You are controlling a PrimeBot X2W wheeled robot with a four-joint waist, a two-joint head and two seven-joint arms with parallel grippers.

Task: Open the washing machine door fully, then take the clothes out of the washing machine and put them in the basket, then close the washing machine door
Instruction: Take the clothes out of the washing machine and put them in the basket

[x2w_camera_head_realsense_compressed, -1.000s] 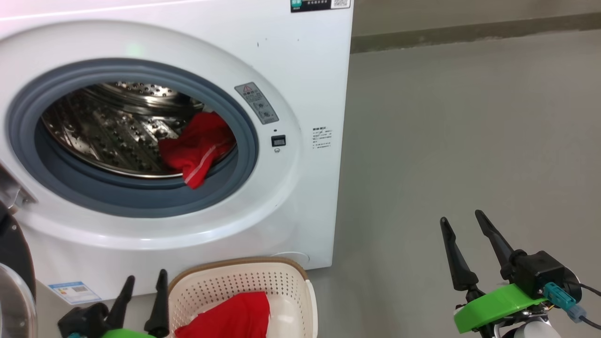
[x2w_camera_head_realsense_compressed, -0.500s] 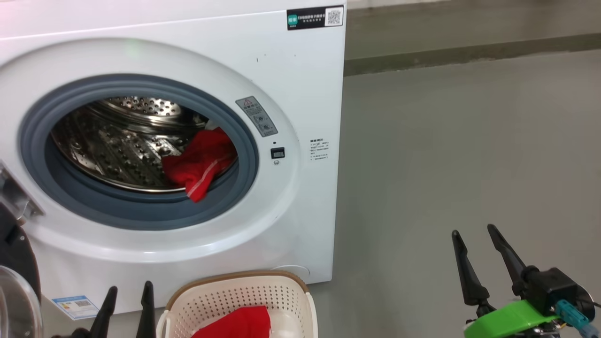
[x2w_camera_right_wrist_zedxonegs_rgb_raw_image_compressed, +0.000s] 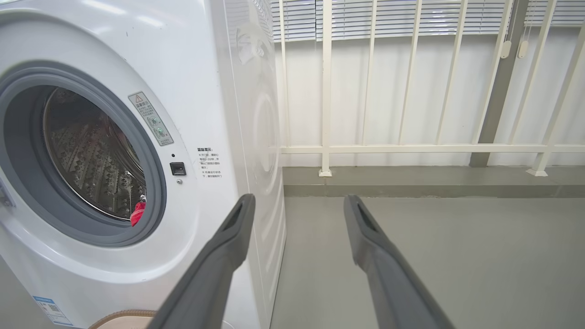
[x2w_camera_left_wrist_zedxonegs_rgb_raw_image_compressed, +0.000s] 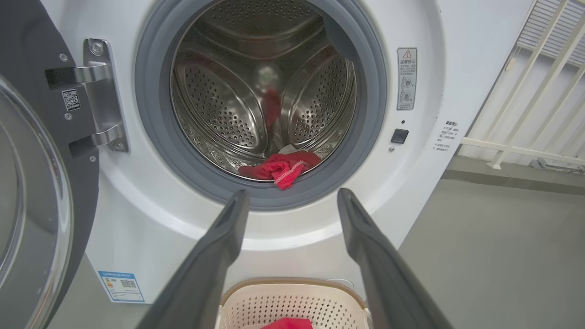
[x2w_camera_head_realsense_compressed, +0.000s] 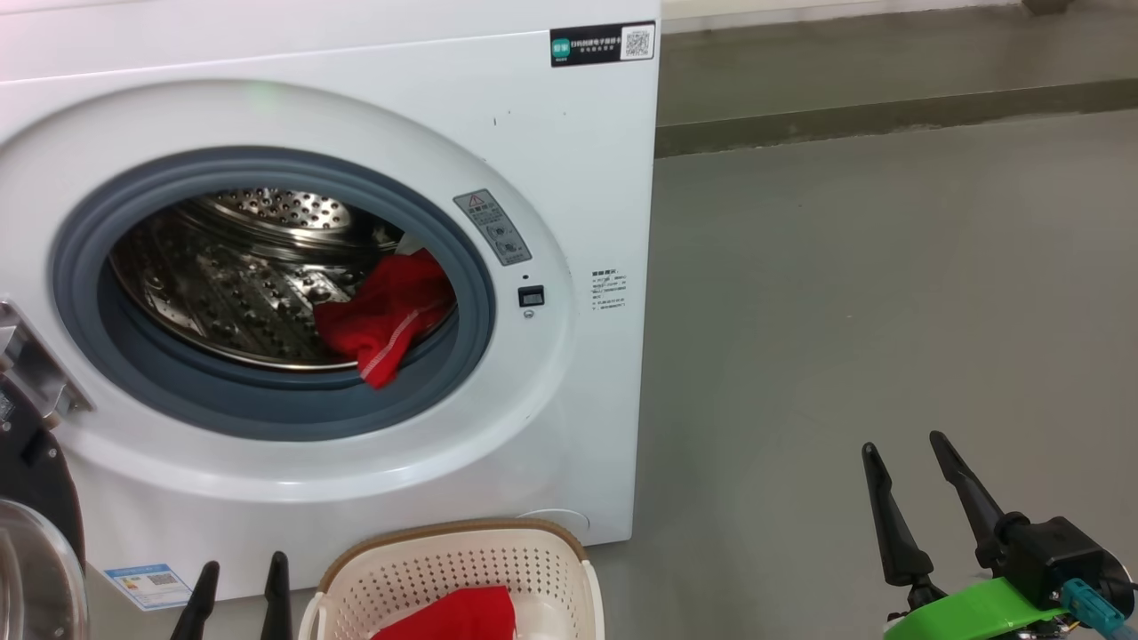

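Observation:
The white washing machine (x2w_camera_head_realsense_compressed: pixel 578 178) stands with its round black-rimmed door (x2w_camera_left_wrist_zedxonegs_rgb_raw_image_compressed: pixel 41 183) swung wide to the left on its hinge. Red clothes (x2w_camera_head_realsense_compressed: pixel 382 311) lie at the front right lip of the steel drum, one end draped over the grey rubber ring, with a white piece (x2w_camera_left_wrist_zedxonegs_rgb_raw_image_compressed: pixel 288 148) just behind them. The cream basket (x2w_camera_head_realsense_compressed: pixel 533 547) sits on the floor below the opening and holds a red garment (x2w_camera_head_realsense_compressed: pixel 453 618). My left gripper (x2w_camera_head_realsense_compressed: pixel 244 562) is open beside the basket's left, fingers pointing at the drum. My right gripper (x2w_camera_head_realsense_compressed: pixel 903 444) hangs open over bare floor to the right.
Grey concrete floor (x2w_camera_head_realsense_compressed: pixel 845 311) stretches right of the machine. A white railing (x2w_camera_right_wrist_zedxonegs_rgb_raw_image_compressed: pixel 411 148) with blinds behind it runs along a raised kerb at the back. The open door (x2w_camera_head_realsense_compressed: pixel 27 533) stands out at the lower left, close to my left arm.
The whole picture has slid downward, so the camera has moved. My left gripper sits lower and slightly further left in the view. The clothes and basket lie as before; both grippers stay open.

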